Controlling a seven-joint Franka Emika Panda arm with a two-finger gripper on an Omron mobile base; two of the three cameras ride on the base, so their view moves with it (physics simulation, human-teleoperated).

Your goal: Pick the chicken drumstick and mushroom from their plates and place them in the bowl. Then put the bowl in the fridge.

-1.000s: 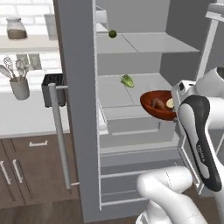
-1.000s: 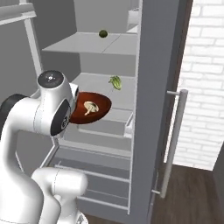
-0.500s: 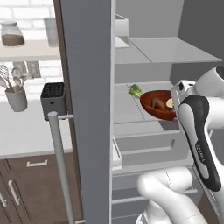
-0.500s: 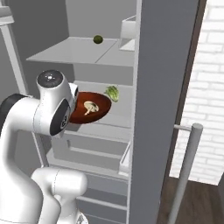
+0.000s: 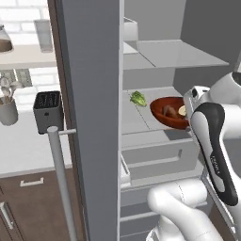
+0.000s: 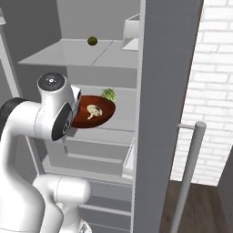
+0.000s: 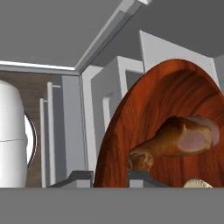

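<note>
Hand view: gripper (image 7: 110,177) clamped on bowl (image 7: 162,131) rim; tilt risks chicken drumstick (image 7: 175,140) spilling before shelf.

A white brick wall (image 6: 214,91) rises over dark wood flooring (image 6: 207,209). Brown cabinets (image 5: 33,202) stand under a pale bench (image 5: 23,146) carrying a black toaster (image 5: 48,110).
</note>
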